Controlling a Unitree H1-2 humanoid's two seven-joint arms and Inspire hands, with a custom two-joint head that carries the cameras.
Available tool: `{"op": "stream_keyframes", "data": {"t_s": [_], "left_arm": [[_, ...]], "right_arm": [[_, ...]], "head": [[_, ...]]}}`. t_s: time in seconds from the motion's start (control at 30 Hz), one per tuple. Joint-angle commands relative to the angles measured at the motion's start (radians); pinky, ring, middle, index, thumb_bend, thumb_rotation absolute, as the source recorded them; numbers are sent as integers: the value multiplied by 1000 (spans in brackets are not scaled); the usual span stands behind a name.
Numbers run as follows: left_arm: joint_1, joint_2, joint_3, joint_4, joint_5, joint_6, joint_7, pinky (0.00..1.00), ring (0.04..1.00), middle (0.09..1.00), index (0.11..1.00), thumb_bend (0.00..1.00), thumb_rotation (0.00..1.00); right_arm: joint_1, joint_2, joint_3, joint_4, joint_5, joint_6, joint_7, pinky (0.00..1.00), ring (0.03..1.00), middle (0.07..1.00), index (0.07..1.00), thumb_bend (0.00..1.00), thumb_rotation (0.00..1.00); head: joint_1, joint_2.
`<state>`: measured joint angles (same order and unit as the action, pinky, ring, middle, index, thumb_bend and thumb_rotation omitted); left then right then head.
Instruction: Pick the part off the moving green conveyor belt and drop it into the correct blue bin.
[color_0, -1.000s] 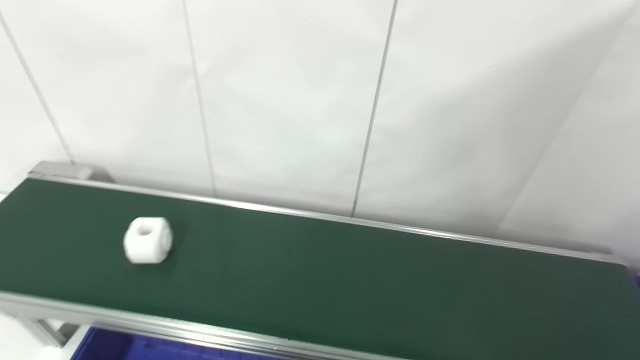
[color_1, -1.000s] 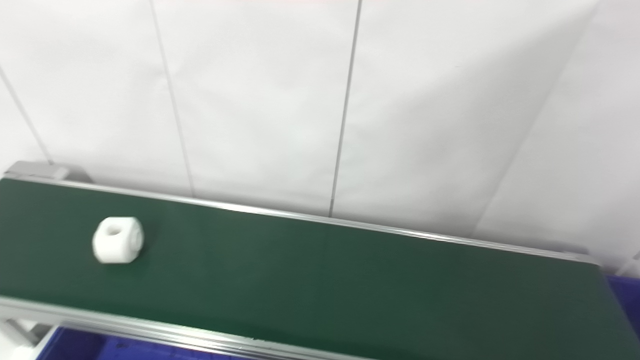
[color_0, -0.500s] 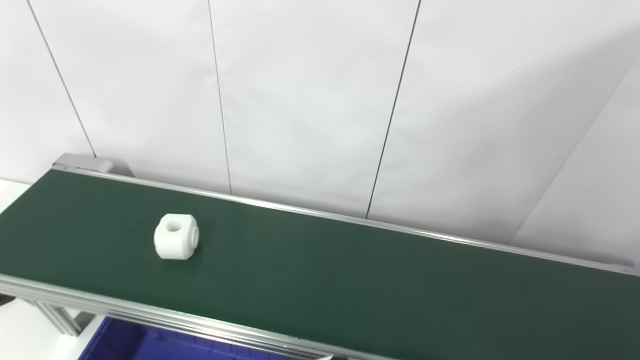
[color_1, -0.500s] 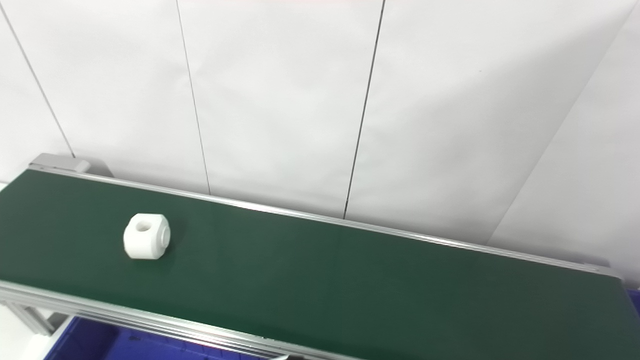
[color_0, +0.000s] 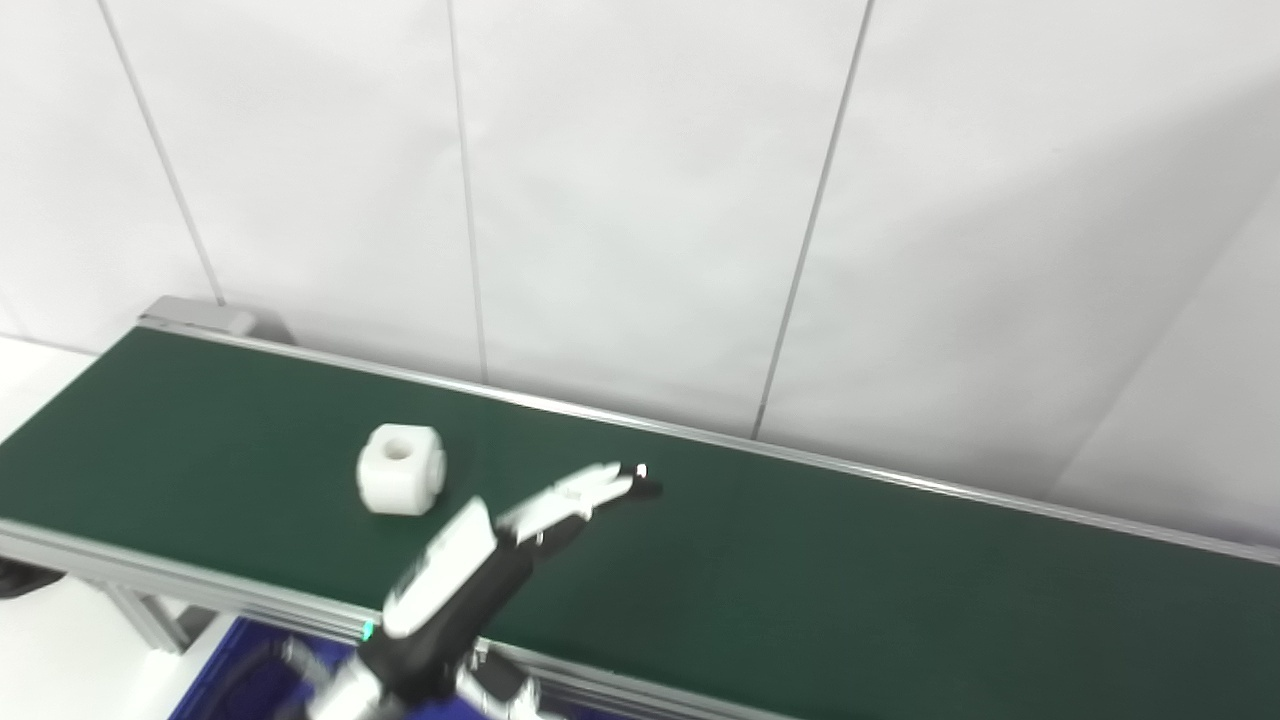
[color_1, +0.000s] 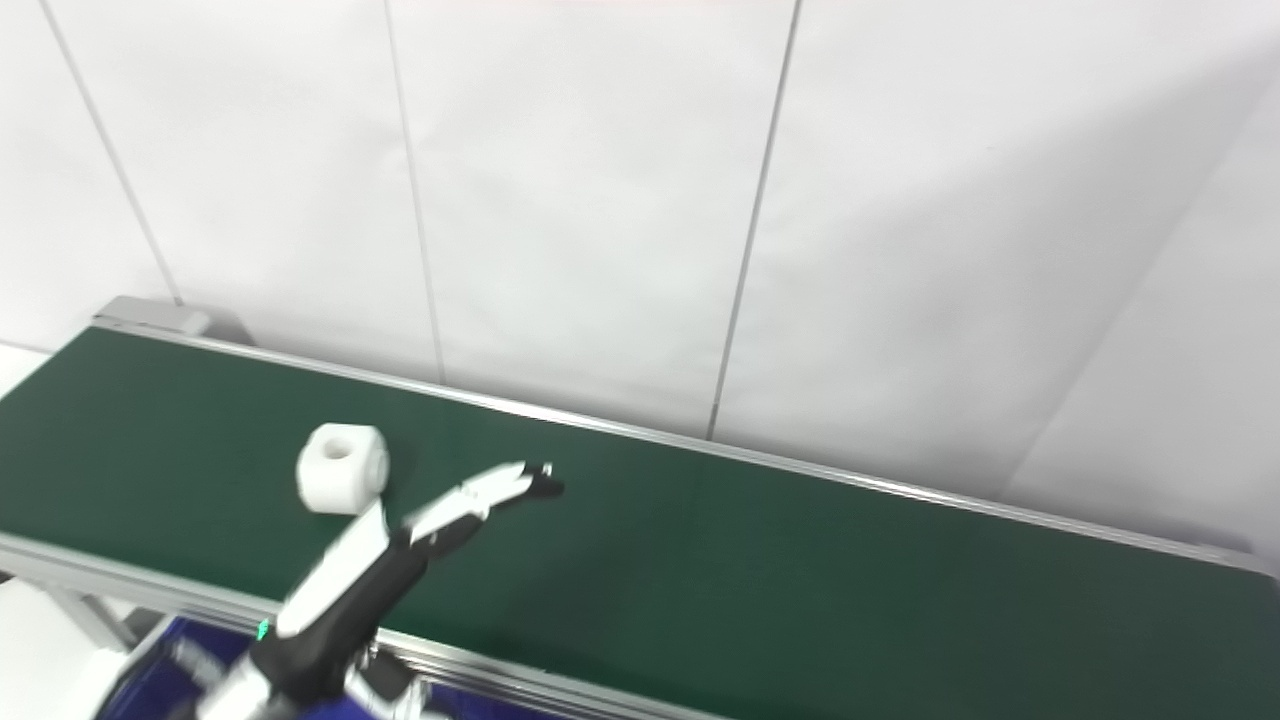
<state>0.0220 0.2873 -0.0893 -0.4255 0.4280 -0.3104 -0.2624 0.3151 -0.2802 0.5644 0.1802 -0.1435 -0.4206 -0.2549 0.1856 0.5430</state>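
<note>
A white blocky part (color_0: 401, 482) with a round hole on top lies on the green conveyor belt (color_0: 800, 560), toward its left end. My left hand (color_0: 500, 545) reaches up over the belt's near rail, just right of and in front of the part, not touching it. It is blurred, its fingers (color_0: 600, 490) stretched out toward the back right, and it holds nothing. The part (color_1: 342, 481) and the hand (color_1: 400, 545) also show in the right eye view. My right hand is not in view.
A blue bin (color_0: 240, 670) sits below the belt's near rail (color_0: 150, 575) at the bottom left, partly hidden by my arm. A white panelled wall (color_0: 640, 200) stands close behind the belt. The belt's left end (color_0: 190, 315) is in view.
My left hand has come up into view from the bottom left, over the belt beside the part. The camera has shifted left; the part has ridden slightly to the right along the belt.
</note>
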Motion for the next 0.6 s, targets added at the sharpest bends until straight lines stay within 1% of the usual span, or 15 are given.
{"op": "stream_keyframes", "data": {"t_s": [0.0, 0.1, 0.13, 0.27, 0.33, 0.43, 0.5, 0.57], "left_arm": [[-67, 25, 15, 7, 61, -8, 18, 864, 937, 950, 899, 1000, 443], [-141, 62, 29, 58, 144, -13, 26, 842, 916, 938, 880, 1000, 406], [-152, 68, 30, 67, 157, -14, 29, 842, 914, 935, 874, 1000, 398], [-231, 120, 33, 160, 219, -33, 46, 837, 900, 909, 847, 1000, 370], [-262, 146, 28, 211, 264, -32, 54, 835, 893, 900, 848, 1000, 385], [-306, 179, 17, 292, 291, -40, 63, 820, 883, 890, 835, 1000, 377], [-335, 195, 10, 346, 300, -40, 64, 827, 893, 896, 831, 1000, 383], [-360, 206, 1, 399, 312, -45, 75, 819, 884, 893, 824, 1000, 373]], "right_arm": [[-7, -1, -7, -23, -3, -49, -11, 912, 951, 1000, 1000, 923, 1000], [-9, 0, -10, -19, 2, -49, -8, 914, 952, 1000, 1000, 925, 1000], [-9, 1, -11, -19, 3, -49, -8, 915, 953, 1000, 1000, 924, 1000], [-12, 0, -9, -18, 5, -49, -9, 925, 961, 1000, 1000, 913, 1000], [-14, 0, -10, -16, 4, -49, -9, 922, 961, 1000, 1000, 914, 1000], [-15, 0, -10, -15, 6, -49, -5, 924, 962, 1000, 1000, 912, 1000], [-14, 2, -11, -13, 9, -49, -1, 926, 963, 1000, 1000, 915, 1000], [-15, 4, -13, -10, 11, -49, 2, 927, 963, 1000, 1000, 927, 1000]], "head": [[0, 1], [2, -2], [2, -2], [6, -4], [8, -3], [9, -2], [8, -3], [7, -4]]}}
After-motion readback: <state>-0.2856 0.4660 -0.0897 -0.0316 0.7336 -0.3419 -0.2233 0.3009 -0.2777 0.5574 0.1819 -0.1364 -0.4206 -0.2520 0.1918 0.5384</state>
